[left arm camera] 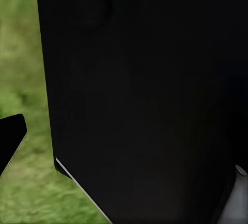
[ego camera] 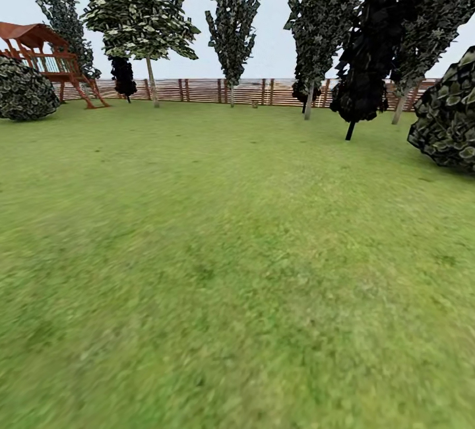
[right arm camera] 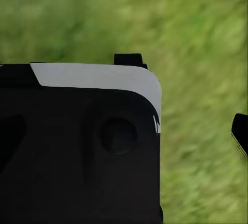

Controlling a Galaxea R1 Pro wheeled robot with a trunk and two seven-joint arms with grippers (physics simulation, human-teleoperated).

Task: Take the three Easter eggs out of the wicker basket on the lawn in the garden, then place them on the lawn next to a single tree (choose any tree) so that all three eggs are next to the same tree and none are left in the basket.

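Near lawn (ego camera: 237, 323) smeared, grass texture blurred in head view. Playset (ego camera: 46, 59) cut by left edge, lower part hidden behind bush (ego camera: 23, 89). Second bush (ego camera: 448, 115) cut by right edge. Tree (ego camera: 142, 13) crowns clipped by top edge. Small object at fence (ego camera: 198, 90) foot, near middle, too small to tell.

Left wrist view: black robot body (left arm camera: 150, 100) blocks most of frame; grass beside it blurred.

Right wrist view: black-and-white robot panel (right arm camera: 77, 146) covers lower part, grass blurred. Finger spacing of both grippers not readable.
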